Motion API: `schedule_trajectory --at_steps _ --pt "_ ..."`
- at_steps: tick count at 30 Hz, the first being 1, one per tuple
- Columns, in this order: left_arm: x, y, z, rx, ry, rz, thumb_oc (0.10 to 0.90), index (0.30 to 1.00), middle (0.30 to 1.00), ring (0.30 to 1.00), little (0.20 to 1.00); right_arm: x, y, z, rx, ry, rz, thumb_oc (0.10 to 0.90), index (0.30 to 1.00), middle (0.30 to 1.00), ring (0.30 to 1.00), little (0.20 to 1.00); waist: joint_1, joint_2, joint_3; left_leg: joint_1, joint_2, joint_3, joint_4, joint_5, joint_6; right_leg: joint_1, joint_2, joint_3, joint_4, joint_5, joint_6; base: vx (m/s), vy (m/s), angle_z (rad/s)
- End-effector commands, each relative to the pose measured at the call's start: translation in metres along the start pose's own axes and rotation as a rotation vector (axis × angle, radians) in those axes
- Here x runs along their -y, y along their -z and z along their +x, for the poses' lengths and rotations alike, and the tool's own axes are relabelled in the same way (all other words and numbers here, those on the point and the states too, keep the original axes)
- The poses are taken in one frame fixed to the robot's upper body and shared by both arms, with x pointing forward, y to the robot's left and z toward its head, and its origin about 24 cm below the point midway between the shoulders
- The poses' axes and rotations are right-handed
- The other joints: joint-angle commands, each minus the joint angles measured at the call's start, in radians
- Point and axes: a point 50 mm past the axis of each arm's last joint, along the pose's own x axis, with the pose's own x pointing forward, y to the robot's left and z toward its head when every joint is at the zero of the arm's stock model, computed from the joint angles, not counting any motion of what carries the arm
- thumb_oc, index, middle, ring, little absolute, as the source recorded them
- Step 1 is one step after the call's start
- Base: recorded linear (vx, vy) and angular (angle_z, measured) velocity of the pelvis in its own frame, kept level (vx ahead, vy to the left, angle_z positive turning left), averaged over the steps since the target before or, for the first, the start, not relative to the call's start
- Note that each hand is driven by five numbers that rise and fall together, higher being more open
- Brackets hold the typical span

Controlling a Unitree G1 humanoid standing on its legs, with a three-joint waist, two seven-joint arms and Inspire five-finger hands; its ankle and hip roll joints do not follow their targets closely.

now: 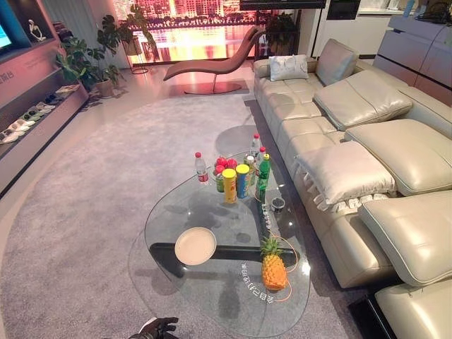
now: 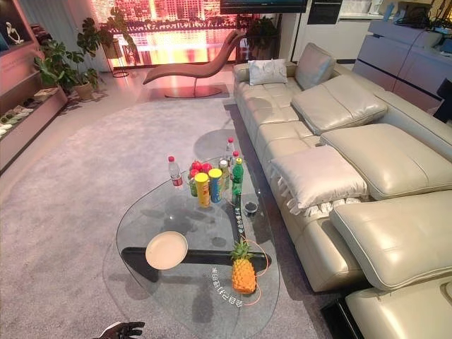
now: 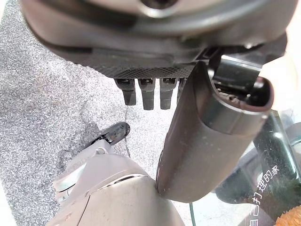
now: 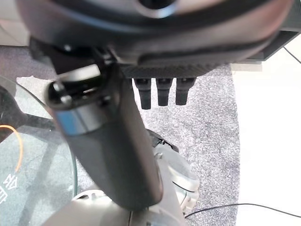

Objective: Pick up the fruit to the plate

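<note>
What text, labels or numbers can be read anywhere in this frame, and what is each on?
White characters on the glass table beside the pineapple: "会自己打理的家".
Labels on the cans and bottles: too small to read.
Sign on the left wall: cut off, unreadable.

orange pineapple (image 1: 273, 270), cream plate (image 1: 195, 246), grey carpet (image 1: 92, 212)
</note>
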Motion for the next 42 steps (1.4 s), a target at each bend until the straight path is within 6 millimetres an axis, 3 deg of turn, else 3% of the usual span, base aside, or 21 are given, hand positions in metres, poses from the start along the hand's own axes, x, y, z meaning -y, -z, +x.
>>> schedule_trajectory --at_steps 1,10,13,16,18,22,23,29,35,42 --pt "-0.009 -0.022 0.003 0.051 -0.005 -0.001 0.800 0.900 0.900 0.900 0.900 0.013 -0.029 -0.002 0.050 0.035 -0.001 0.800 0.900 0.900 0.900 0.900 0.003 -0.007 0.042 0.043 0.064 0.033 0.006 -0.010 -0.032 0.011 -0.076 -0.026 0.004 0.041 0.047 0.00 0.000 0.00" --pt "-0.010 -0.021 0.003 0.042 -0.015 -0.008 0.800 0.900 0.900 0.900 0.900 0.017 -0.024 -0.002 0.031 0.045 -0.005 0.800 0.900 0.900 0.900 0.900 -0.005 0.008 0.075 -0.006 0.065 0.035 0.006 0.004 -0.034 -0.044 -0.086 -0.017 0.004 0.052 0.050 0.01 -0.008 -0.03" --pt "-0.007 -0.026 0.003 0.063 -0.002 -0.024 0.800 0.900 0.900 0.900 0.900 0.020 -0.026 -0.002 0.033 0.053 -0.012 0.800 0.900 0.900 0.900 0.900 -0.006 0.019 0.087 -0.037 0.059 0.030 0.006 0.009 -0.033 -0.077 -0.092 -0.009 0.004 0.057 0.049 -0.01 0.008 -0.02" --pt "-0.004 -0.043 0.005 0.134 0.034 -0.075 0.800 0.900 0.900 0.900 0.900 0.027 -0.037 -0.004 0.052 0.068 -0.020 0.800 0.900 0.900 0.900 0.900 -0.007 0.035 0.119 -0.089 0.044 0.013 0.006 0.014 -0.029 -0.138 -0.101 0.009 0.004 0.070 0.050 -0.09 0.042 -0.14" --pt "-0.006 -0.059 0.004 0.201 0.084 -0.157 0.800 0.900 0.900 0.900 0.900 0.037 -0.054 -0.007 0.089 0.098 -0.003 0.800 0.900 0.900 0.900 0.900 -0.005 0.044 0.165 -0.137 0.024 -0.006 0.006 0.012 -0.019 -0.197 -0.107 0.032 0.004 0.083 0.049 -0.11 0.031 -0.07" --pt "-0.016 -0.074 0.002 0.259 0.124 -0.287 0.800 0.900 0.900 0.900 0.900 0.052 -0.073 -0.013 0.157 0.148 0.054 0.800 0.900 0.900 0.900 0.900 -0.007 0.048 0.209 -0.185 0.013 -0.019 0.006 0.013 -0.009 -0.252 -0.105 0.051 0.004 0.094 0.044 -0.09 0.020 -0.06" --pt "-0.029 -0.084 -0.001 0.309 0.106 -0.362 0.800 0.900 0.900 0.900 0.900 0.061 -0.083 -0.016 0.200 0.175 0.085 0.800 0.900 0.900 0.900 0.900 -0.009 0.049 0.235 -0.209 0.011 -0.023 0.006 0.014 -0.006 -0.275 -0.104 0.056 0.006 0.098 0.039 -0.08 0.018 -0.02" --pt "-0.064 -0.132 -0.014 0.495 0.076 -0.572 0.800 0.900 0.900 0.900 0.900 0.098 -0.125 -0.037 0.384 0.285 0.197 0.800 0.900 0.900 0.900 0.900 -0.005 0.053 0.328 -0.298 0.004 -0.041 0.006 0.036 -0.003 -0.385 -0.106 0.089 0.079 0.073 0.024 -0.12 0.012 0.01" --pt "-0.088 -0.173 -0.031 0.631 0.040 -0.611 0.800 0.900 0.900 0.900 0.900 0.119 -0.170 -0.063 0.568 0.353 0.258 0.800 0.900 0.900 0.900 0.900 -0.009 0.041 0.414 -0.476 0.006 -0.078 0.163 0.012 -0.005 -0.560 -0.110 0.125 0.210 0.047 0.017 -0.16 -0.042 -0.03" --pt "-0.106 -0.198 -0.044 0.711 -0.115 -0.676 0.800 0.900 0.900 0.900 0.900 0.127 -0.202 -0.085 0.724 0.411 0.331 0.800 0.900 0.900 0.900 0.900 -0.017 0.029 0.478 -0.663 0.011 -0.107 0.362 -0.037 0.003 -0.746 -0.107 0.157 0.385 0.007 0.012 -0.13 -0.037 0.05"
